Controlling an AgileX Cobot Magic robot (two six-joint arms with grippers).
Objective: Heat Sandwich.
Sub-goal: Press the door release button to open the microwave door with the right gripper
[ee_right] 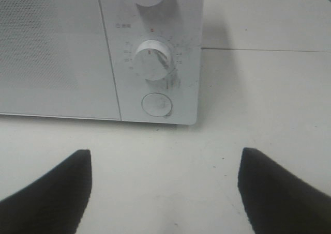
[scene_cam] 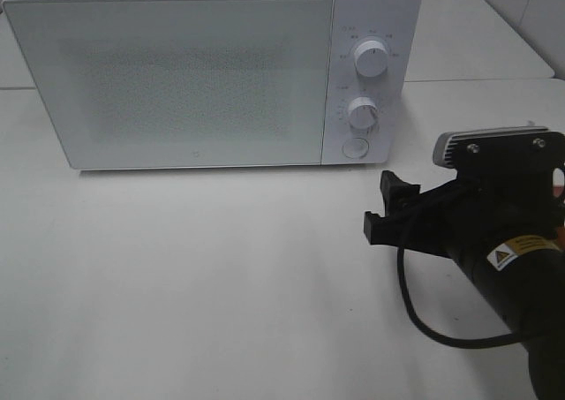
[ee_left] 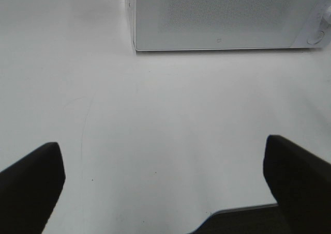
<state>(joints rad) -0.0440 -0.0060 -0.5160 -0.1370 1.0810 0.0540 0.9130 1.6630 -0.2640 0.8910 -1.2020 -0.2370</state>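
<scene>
Left gripper [ee_left: 163, 151]: in my left wrist view both black fingers [ee_left: 31, 187] stand spread wide, with only bare white table [ee_left: 155, 115] between them; nothing is held. They hang above the tabletop, facing the lower front corner of the microwave [ee_left: 217, 17], which lies well apart from them.

Right gripper [ee_right: 165, 157]: its jaws are also parted, nothing pinched. Between the two dark fingers [ee_right: 51, 192] I see table, and beyond them the control panel of the microwave. From the high camera this gripper [scene_cam: 380, 204] sits near the oven's lower right front corner, apart from it and pointing towards it. A black cable [scene_cam: 415, 312] loops from the arm down over the table.

Control panel: an upper knob [scene_cam: 371, 58], a lower knob [ee_right: 152, 59] ringed with small markings, and beneath that a round button [ee_right: 156, 104]. The door of the microwave, pale and finely dotted, is shut.

Sandwich: I cannot tell where it is. It shows in none of my three views, and the door panel lets me see nothing inside.
</scene>
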